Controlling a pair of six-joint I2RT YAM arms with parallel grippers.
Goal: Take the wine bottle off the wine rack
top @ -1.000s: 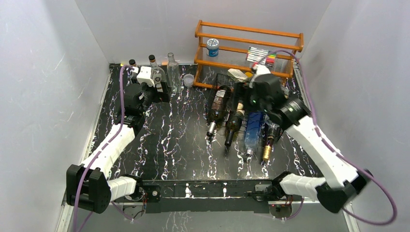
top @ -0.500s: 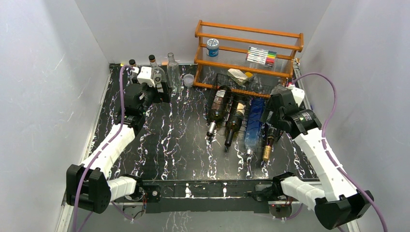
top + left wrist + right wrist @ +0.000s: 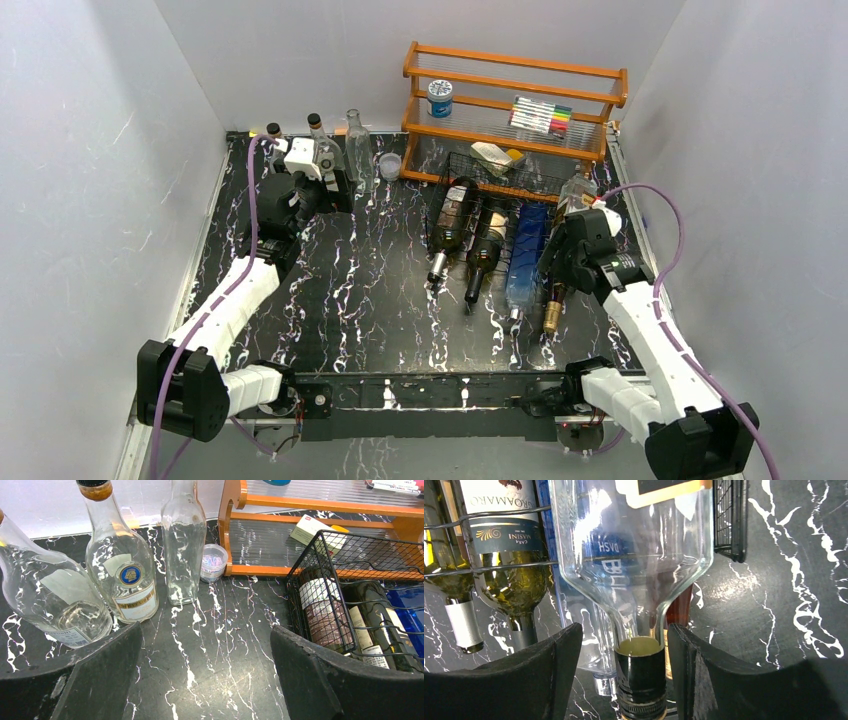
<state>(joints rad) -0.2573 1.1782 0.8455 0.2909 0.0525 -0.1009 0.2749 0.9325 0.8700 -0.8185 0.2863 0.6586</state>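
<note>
The black wire wine rack (image 3: 470, 165) lies in front of the orange shelf and holds several bottles with their necks toward me. Its right edge shows in the right wrist view (image 3: 730, 525). A clear glass wine bottle (image 3: 634, 540) with a black capsule on its neck lies over the rack's right side; its base shows from above (image 3: 577, 188). My right gripper (image 3: 560, 262) (image 3: 624, 675) is open and straddles that neck. The right finger is close against it, and a gap is left at the left finger. My left gripper (image 3: 332, 188) (image 3: 205, 670) is open and empty, high over the table left of the rack (image 3: 320, 565).
Two dark bottles (image 3: 450, 215), a blue bottle (image 3: 525, 258) and a gold-necked bottle (image 3: 551, 315) lie in the rack. Three clear bottles (image 3: 125, 575) and a small plastic cup (image 3: 214, 562) stand at the back left. The orange wooden shelf (image 3: 515, 100) stands behind.
My right arm has swung from above the rack's back to its right side and dropped low, drawing toward the near edge until its fingers straddle the clear bottle's neck. The left arm has not moved.
</note>
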